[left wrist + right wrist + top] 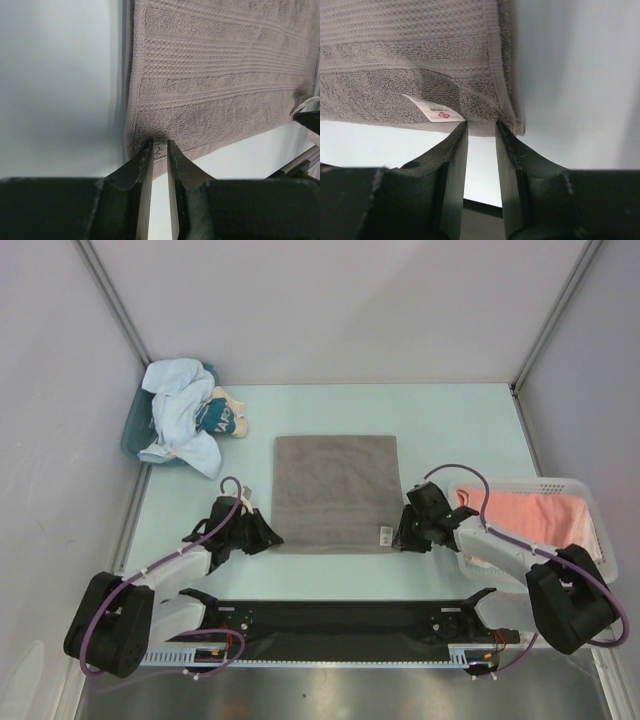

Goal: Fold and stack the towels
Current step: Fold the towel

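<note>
Grey terry, the grey towel (335,490) lay spread flat in the middle of the counter (450,430), folded in half. The left tool (160,146) pinched its near-left corner, the cloth puckering at the tips. The right tool (481,126) straddled the near-right hem beside the label (432,111); it had not yet clamped. The first fold was already made (no stack showed anywhere). The white basket (560,485) at right held the salmon-pink towel (525,515), laid flat. The teal bin (133,440) at far left held the light blue towel (180,410), crumpled and spilling out, beside a small teal bundle (218,420).
</note>
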